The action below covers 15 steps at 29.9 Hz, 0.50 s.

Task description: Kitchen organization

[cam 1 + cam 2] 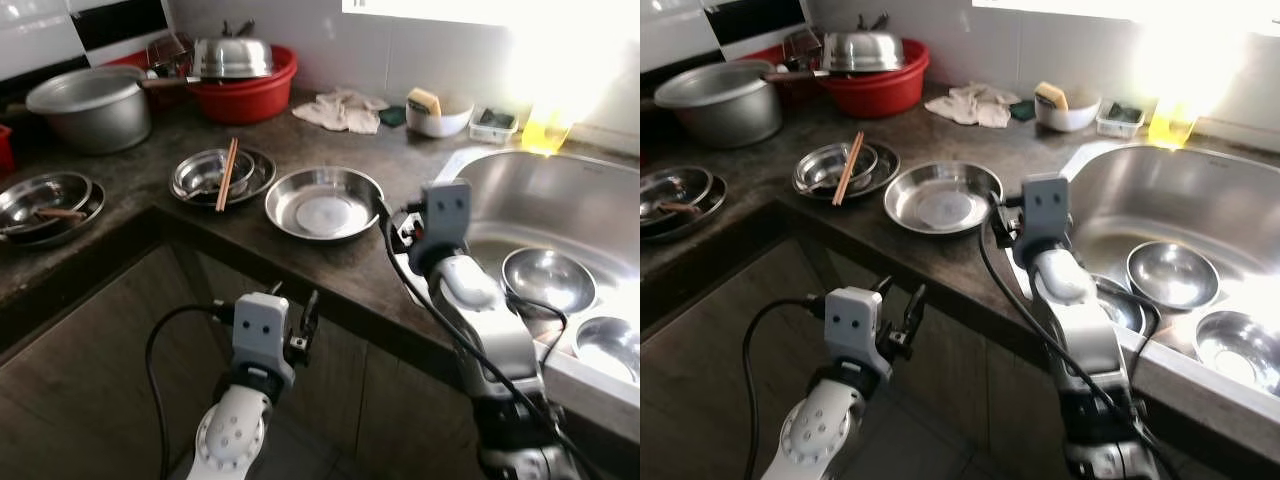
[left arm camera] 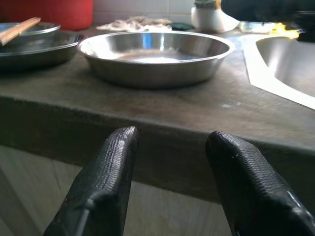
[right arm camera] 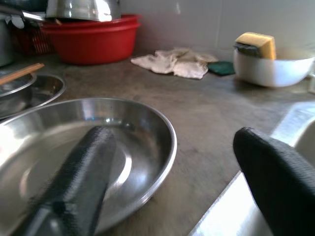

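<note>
left gripper [image 2: 167, 187]: jaws wide, nothing held, hanging below the counter [image 2: 162, 105] edge; lift too straight and fingers smack the lip
pan [image 1: 324, 202]: beyond the left jaws, up on the counter; just ahead of the right jaws, rim between them
right gripper [image 3: 172, 182]: jaws wide, empty, one finger over the pan's near rim; thin slick rim, so a shallow pinch probably skids the pan toward the edge
sink [image 1: 560, 200]: beside the right jaws, bowls [image 1: 549, 280] inside; careless drop there likely clatters
</note>
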Tool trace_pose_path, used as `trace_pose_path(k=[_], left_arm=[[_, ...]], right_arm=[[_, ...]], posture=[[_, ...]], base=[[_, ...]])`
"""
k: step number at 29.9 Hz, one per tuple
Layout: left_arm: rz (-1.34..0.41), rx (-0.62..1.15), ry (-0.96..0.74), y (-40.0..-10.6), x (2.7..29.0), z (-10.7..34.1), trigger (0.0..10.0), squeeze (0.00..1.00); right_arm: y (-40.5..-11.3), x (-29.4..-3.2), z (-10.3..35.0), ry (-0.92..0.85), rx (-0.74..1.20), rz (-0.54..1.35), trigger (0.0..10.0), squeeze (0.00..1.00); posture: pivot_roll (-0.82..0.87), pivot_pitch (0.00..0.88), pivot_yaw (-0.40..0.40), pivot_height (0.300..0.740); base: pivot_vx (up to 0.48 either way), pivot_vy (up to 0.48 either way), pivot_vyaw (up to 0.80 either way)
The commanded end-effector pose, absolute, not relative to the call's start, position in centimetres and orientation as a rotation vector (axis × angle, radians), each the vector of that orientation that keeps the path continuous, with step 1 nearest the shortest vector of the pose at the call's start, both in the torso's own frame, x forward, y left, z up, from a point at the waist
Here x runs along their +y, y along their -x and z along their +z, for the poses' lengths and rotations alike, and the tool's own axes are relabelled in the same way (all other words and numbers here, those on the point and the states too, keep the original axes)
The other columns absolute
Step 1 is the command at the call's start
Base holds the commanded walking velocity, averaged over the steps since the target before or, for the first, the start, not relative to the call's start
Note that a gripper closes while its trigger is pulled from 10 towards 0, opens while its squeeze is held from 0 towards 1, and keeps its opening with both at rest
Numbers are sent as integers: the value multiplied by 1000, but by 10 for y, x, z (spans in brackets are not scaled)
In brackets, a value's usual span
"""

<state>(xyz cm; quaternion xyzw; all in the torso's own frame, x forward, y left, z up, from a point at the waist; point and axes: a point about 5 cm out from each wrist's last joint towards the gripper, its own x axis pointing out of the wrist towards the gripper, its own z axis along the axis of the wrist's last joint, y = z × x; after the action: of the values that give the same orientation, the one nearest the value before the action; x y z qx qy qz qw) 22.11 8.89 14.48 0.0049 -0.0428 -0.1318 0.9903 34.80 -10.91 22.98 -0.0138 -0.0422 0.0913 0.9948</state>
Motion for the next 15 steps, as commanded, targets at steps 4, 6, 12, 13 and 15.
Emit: trace_pose_path(k=[4,6,12,13,15], left_arm=[[-251,-84,-15,-218,89,146,10000,0],[-253,-82,-12,-217,88,146,10000,0],[-269,-106,-9,-215,85,149,10000,0],[-307,-128,-52,-213,81,150,10000,0],[-317,-125,-51,-212,78,150,10000,0]], right_arm=[[-368,-109,233,-19,-12,148,10000,0],[-376,-110,238,-25,13,118,10000,0],[-389,-112,245,-24,62,125,10000,0],[-391,-110,243,-32,104,149,10000,0],[-393,-108,244,-64,133,176,10000,0]], posture=[[104,122,-32,740],[104,125,-36,740],[104,126,-43,740],[103,126,-44,740],[100,126,-45,740]], base=[[0,0,0],[0,0,0],[0,0,0],[0,0,0],[0,0,0]])
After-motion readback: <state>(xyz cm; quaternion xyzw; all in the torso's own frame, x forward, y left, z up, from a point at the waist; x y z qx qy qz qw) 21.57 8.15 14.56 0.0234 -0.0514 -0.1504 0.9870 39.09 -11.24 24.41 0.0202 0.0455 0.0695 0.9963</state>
